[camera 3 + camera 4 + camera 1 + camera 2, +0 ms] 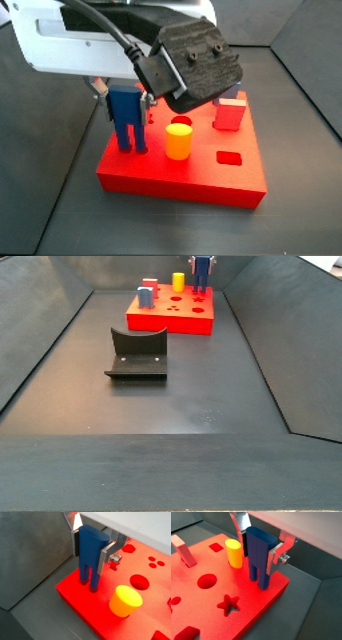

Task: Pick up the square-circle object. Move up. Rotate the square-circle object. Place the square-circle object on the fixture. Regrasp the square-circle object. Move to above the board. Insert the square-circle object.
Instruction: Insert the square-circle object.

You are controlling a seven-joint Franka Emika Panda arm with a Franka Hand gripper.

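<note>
We see the arm reaching down from above, with its gripper [127, 95] pointing straight down over one corner of the board [201, 175]. In a side view the fixture [138, 354] sits alone on the dark floor, well apart from the board, with lots of open floor around it and dark walls on the sides. The board sits far back near a wall. In both wrist views the silver fingers [104, 554] are closed on the top of the square-circle object [89, 557], one on each narrow edge. The piece stands upright, and its two legs reach down to the board right by the corner edge [261, 579]. We cannot tell how deep the legs go. Just beside it stands a yellow cylinder [234, 553], and a small red block [230, 110] stands further along the board.
</note>
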